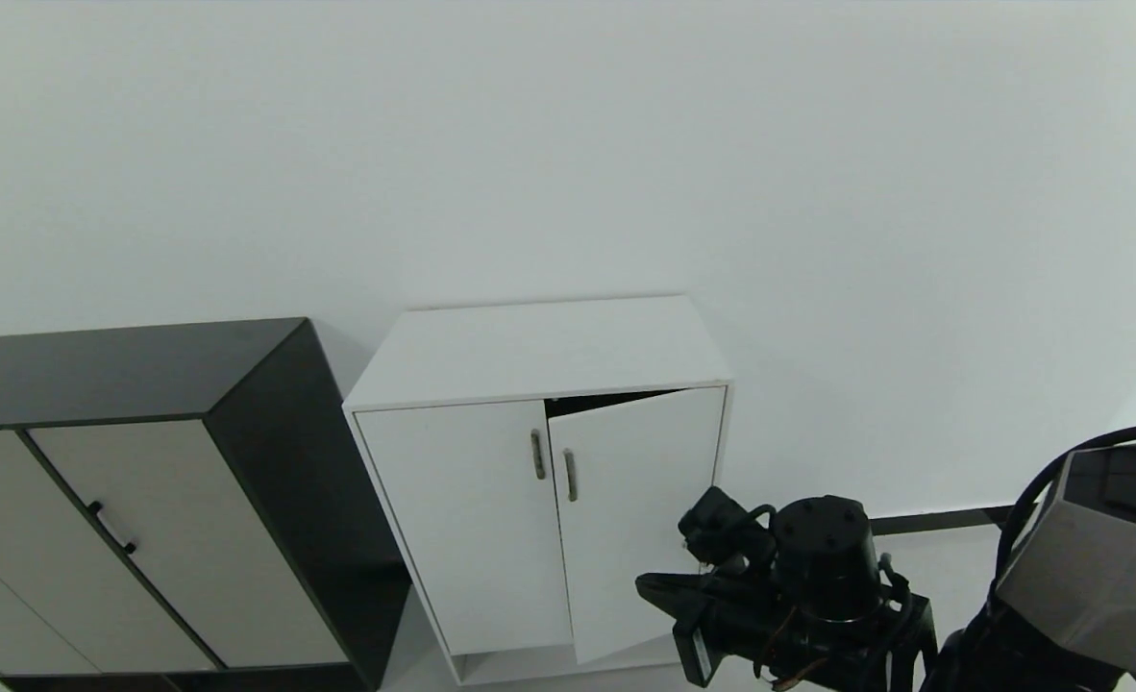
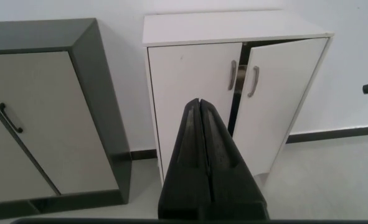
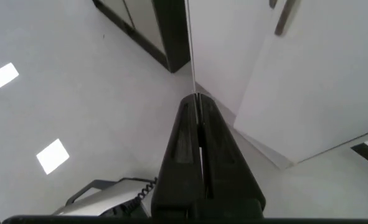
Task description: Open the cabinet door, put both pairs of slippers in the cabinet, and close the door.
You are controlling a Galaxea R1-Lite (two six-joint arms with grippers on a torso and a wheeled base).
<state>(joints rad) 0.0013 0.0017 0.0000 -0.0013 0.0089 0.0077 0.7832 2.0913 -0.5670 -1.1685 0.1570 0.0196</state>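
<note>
the white cabinet [image 1: 539, 351] stands at the centre of the head view against a pale wall [image 1: 568, 144]. its left door [image 1: 462, 529] is flat shut. its right door [image 1: 640, 519] is swung out a little, leaving a dark gap [image 1: 606, 402] along its top edge. each door has a slim vertical handle [image 1: 571, 476] near the middle seam. a dark cabinet [image 1: 270, 461] with pale doors sits at the lower left of the frame, just beside the white one. the right gripper [image 3: 197, 99], at the lower right of the head view, has its fingers pressed together on nothing. its tip is close to the ajar door's lower part, and contact cannot be told. the left gripper [image 2: 200, 104], fingers also pressed together and empty, points at the white cabinet from well apart.
</note>
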